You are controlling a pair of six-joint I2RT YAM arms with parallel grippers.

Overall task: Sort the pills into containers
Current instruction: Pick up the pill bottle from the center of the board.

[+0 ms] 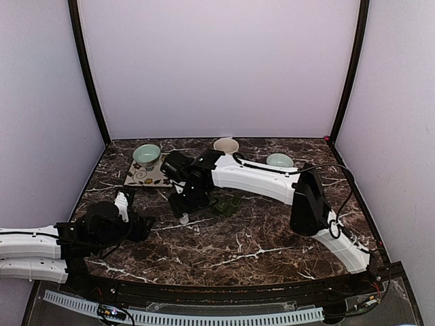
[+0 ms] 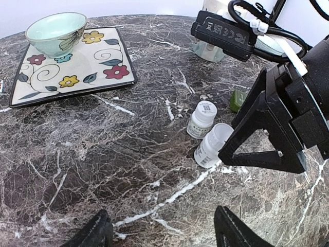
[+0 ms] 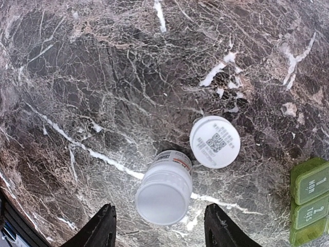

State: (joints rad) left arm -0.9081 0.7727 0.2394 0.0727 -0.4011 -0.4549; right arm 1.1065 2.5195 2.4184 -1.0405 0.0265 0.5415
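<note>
Two white pill bottles stand close together on the dark marble table. One is upright with a QR code on its cap (image 3: 215,141) (image 2: 201,119). The other bottle (image 3: 163,188) (image 2: 213,145) leans beside it, its plain cap facing the right wrist camera. My right gripper (image 3: 160,212) (image 1: 182,209) hangs over this leaning bottle, open, one finger on each side of the cap with a gap on both sides. My left gripper (image 2: 164,229) (image 1: 138,227) is open and empty, low over bare table short of the bottles. No loose pills show.
A green weekly pill organizer (image 3: 310,198) (image 2: 237,100) lies just right of the bottles. A teal bowl (image 1: 147,155) sits on a floral square plate (image 1: 139,178) at back left. A cream bowl (image 1: 226,145) and another teal bowl (image 1: 279,161) stand at the back.
</note>
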